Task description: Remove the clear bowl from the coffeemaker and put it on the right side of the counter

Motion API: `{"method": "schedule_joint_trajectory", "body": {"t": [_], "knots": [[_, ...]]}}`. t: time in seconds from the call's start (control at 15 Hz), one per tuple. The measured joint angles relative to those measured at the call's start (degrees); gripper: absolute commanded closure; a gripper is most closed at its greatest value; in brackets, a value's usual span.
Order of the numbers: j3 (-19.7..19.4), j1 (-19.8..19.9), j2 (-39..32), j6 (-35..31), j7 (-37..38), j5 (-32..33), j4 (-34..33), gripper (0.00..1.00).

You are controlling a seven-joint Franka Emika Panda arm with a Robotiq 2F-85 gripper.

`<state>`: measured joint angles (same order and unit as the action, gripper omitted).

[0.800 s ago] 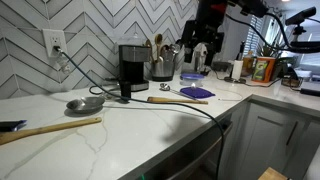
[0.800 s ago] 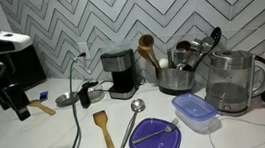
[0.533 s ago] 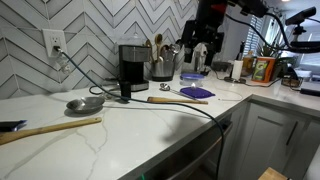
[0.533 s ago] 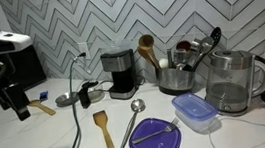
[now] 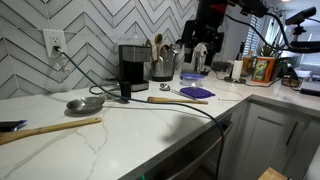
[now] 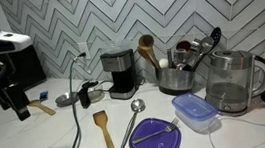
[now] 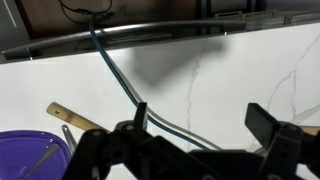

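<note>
The black coffeemaker stands against the chevron-tiled wall on the white counter; it shows in both exterior views. I cannot make out a clear bowl in its niche. My gripper hangs open and empty above the counter, well away from the coffeemaker, and shows at the far edge of an exterior view. In the wrist view the open fingers frame bare white counter and a teal cable.
A steel utensil crock, a glass kettle, a clear box with a blue lid, a purple plate, a wooden spatula and a metal spoon surround the coffeemaker. A shallow metal bowl and wooden utensil lie further along.
</note>
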<state>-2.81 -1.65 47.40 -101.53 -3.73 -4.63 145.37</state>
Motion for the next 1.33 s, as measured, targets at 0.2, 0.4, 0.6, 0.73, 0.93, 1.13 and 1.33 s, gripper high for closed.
{"method": "schedule_joint_trajectory", "body": {"t": [0.2,0.4,0.6,0.73,0.93,1.13,1.33], "knots": [[0.0,1.6,-1.4,-1.6,1.6,0.6,-1.4,0.0],[-0.2,4.1,-6.0,-5.5,2.1,2.0,-6.5,0.0],[-0.5,6.0,-12.8,-9.3,3.0,3.0,-14.3,0.0],[-0.5,6.7,-18.0,-11.6,4.0,3.7,-19.9,0.0],[-0.1,6.8,-25.8,-13.5,5.9,3.8,-28.6,0.0],[0.9,6.6,-33.5,-13.6,8.7,3.8,-37.6,0.0],[1.8,5.8,-40.7,-13.7,11.6,3.7,-46.3,0.0]]}}
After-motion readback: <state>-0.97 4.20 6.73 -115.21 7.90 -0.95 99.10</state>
